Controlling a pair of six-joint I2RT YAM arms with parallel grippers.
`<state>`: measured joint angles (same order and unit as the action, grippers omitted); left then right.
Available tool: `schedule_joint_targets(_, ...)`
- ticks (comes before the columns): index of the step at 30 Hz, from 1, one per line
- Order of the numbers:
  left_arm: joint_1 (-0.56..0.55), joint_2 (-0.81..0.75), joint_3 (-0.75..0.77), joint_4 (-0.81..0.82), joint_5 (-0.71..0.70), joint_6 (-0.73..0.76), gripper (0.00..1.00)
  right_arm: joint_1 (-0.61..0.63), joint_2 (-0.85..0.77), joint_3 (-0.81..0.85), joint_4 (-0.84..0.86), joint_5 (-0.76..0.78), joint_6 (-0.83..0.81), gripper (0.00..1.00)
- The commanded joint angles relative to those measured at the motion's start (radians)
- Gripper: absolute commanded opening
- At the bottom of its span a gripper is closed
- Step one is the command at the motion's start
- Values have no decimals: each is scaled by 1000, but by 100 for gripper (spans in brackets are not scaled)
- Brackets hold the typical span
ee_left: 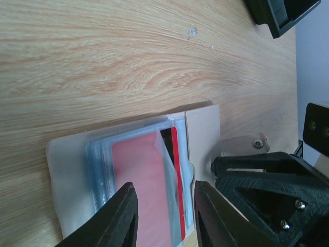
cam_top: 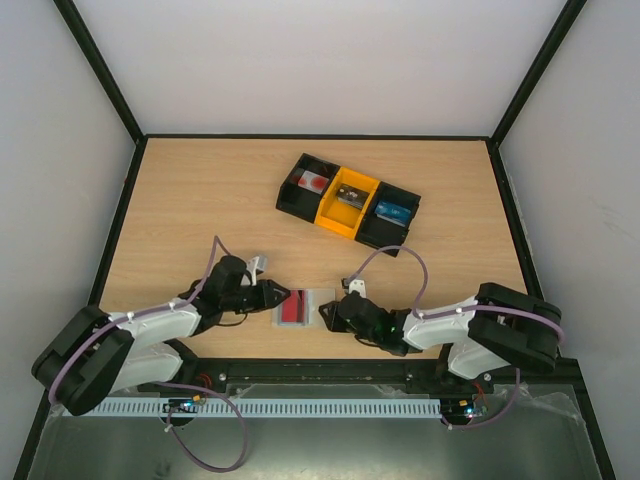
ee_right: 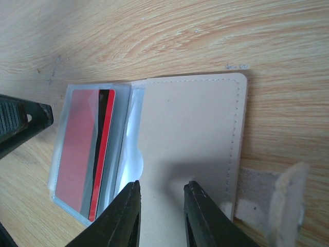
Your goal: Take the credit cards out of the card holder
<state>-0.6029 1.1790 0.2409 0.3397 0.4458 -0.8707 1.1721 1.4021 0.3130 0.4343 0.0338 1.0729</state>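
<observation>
In the top external view, the card holder (cam_top: 320, 300) is seen lying opened out on the worktop (cam_top: 200, 200) near its front edge. It sits between the two arms and well apart from the black-and-yellow tray (cam_top: 325, 215) farther back. The left end effector (cam_top: 278, 297) is set at the holder's left side and the right end effector (cam_top: 328, 314) at its right, both low and close in.

In the left wrist view, a red credit card (ee_left: 136, 180) with a dark stripe along one long edge is shown tucked inside a translucent sleeve (ee_left: 72, 170). The left fingers (ee_left: 121, 221) are set a narrow way apart over the card's end. Nothing is visibly pinched between them, and whether they touch the plastic cannot be told.

In the right wrist view, a beige flap (ee_right: 190, 134) is seen folded out flat beside the sleeve. The right fingers (ee_right: 123, 221) stand narrowly apart over the flap's near edge, and no clamp on it is shown.

No card is out yet, so the step in hand is judged to be freeing the first one. A curved cut-out in the film beside the fold suggests that the sleeve's mouth lies there. The flap would best be pinned by the right arm so that the holder cannot slide. The card alone — not the film over it — should then be caught at an exposed edge and drawn out flat along the worktop. If film is caught as well, the whole holder is likely to be dragged.
</observation>
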Motion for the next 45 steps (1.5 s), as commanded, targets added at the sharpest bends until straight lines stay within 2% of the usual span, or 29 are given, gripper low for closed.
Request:
schedule_joint_targets(1, 1, -27, -29, 5, 26, 28, 34, 6, 44, -49, 7, 9, 45, 25)
schedule_joint_targets(6, 2, -30, -59, 66, 83, -6, 37, 6, -23, -18, -25, -1, 49, 25)
schedule_joint_targets(12, 2, -41, -68, 44, 69, 15, 38, 6, -81, 57, -18, -37, 53, 25)
schedule_joint_targets(18, 1, -44, -99, 68, 76, 3, 36, 6, -8, 149, 7, -57, 50, 24)
schedule_joint_targets(22, 0, -43, -116, 87, 84, -13, 35, 4, 54, 181, 9, 14, 41, 22)
schedule_joint_targets(28, 0, -59, -137, 115, 106, -37, 24, -14, 127, 179, 64, -23, 47, 22)
schedule_joint_targets(34, 1, -143, -128, 45, 51, -30, 24, -29, 165, 159, 118, -77, 48, 22)
schedule_joint_targets(35, 1, -147, -128, 39, 38, -24, 22, -29, 169, 161, 102, -74, 46, 22)
schedule_joint_targets(39, 3, -115, -117, 47, 33, 0, 10, -41, 188, 165, 90, -82, 41, 20)
schedule_joint_targets(45, 3, -37, -109, 79, 35, 19, 5, -51, 219, 155, 129, -103, 45, 18)
